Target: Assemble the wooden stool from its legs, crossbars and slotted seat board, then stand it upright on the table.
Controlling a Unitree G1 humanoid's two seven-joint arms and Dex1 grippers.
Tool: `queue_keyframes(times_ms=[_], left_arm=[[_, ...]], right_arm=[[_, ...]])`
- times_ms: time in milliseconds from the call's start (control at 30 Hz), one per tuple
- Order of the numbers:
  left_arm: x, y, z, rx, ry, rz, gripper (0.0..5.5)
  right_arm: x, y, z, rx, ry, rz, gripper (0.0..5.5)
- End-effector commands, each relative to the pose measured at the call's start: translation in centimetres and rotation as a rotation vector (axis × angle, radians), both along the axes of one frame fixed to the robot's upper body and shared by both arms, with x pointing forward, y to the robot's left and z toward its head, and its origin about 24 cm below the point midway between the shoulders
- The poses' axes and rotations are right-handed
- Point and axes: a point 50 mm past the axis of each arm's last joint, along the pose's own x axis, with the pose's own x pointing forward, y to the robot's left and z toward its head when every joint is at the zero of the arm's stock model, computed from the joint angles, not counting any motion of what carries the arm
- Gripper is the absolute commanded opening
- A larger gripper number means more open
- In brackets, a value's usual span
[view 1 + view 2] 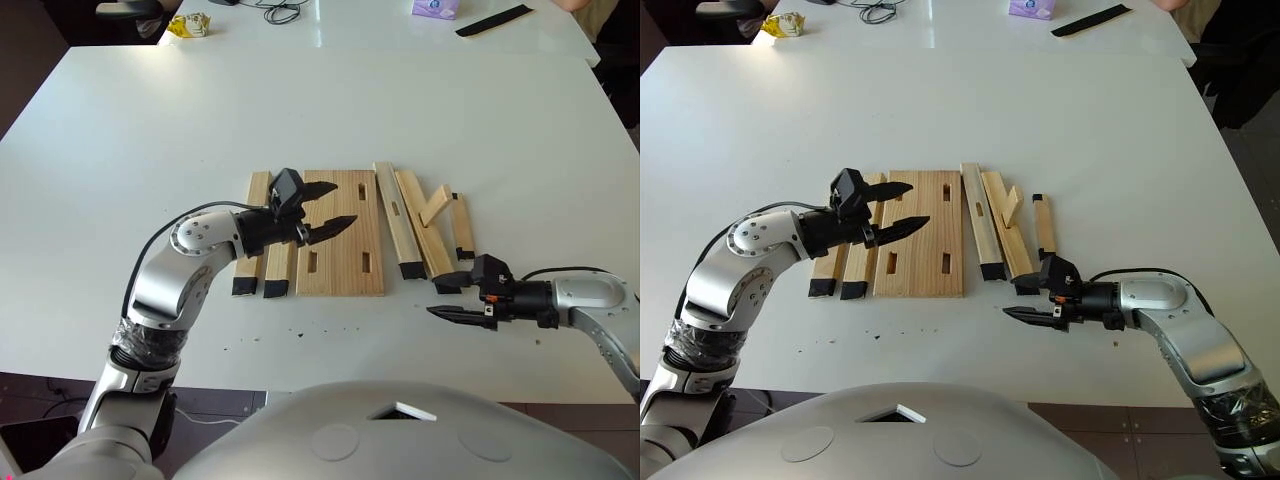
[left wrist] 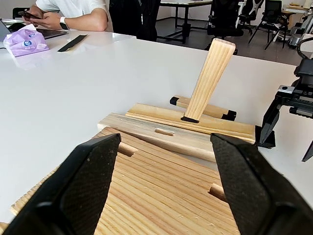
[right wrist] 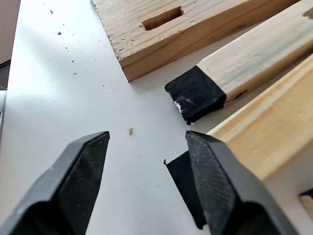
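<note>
Wooden seat board (image 1: 340, 265) lay flat on the white surface (image 1: 200, 120), with two legs (image 1: 250, 268) near its left edge and other legs and crossbars (image 1: 392, 215) just beside its right. The left gripper (image 1: 345, 202) hung spread above the board's left part. The right gripper (image 1: 433, 299), also spread, sat just nearer than the right-hand pieces.

Head stereo pair: high, facing forward and down onto the seat board (image 1: 340, 235). Left wrist: low over the board, looking across it. Right wrist: close at the board's corner. All views share the board.
</note>
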Motion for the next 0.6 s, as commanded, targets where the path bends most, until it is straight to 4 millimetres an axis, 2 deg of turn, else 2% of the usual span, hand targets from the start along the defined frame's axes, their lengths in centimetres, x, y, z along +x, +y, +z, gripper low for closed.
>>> queue_keyframes(times_ms=[33,167,267,400,600], left_arm=[[-0.2,0.2,-0.2,0.016,0.002,0.018,3.41],[-0.5,0.4,-0.2,0.018,0.002,0.031,3.41],[-0.6,0.5,-0.3,0.017,0.004,0.044,3.41],[-0.7,0.5,-0.3,0.014,0.003,0.052,3.41],[-0.8,0.5,-0.4,0.011,0.002,0.069,3.41]], right_arm=[[1.0,-0.7,1.9,-0.007,-0.083,-0.077,2.9],[2.4,-0.8,3.2,-0.049,-0.205,-0.301,2.9],[1.9,-0.5,2.8,-0.164,-0.174,-0.465,2.9],[0.9,1.6,3.1,-0.152,-0.062,-0.534,2.9],[0.9,3.3,3.8,-0.121,-0.025,-0.606,2.9]])
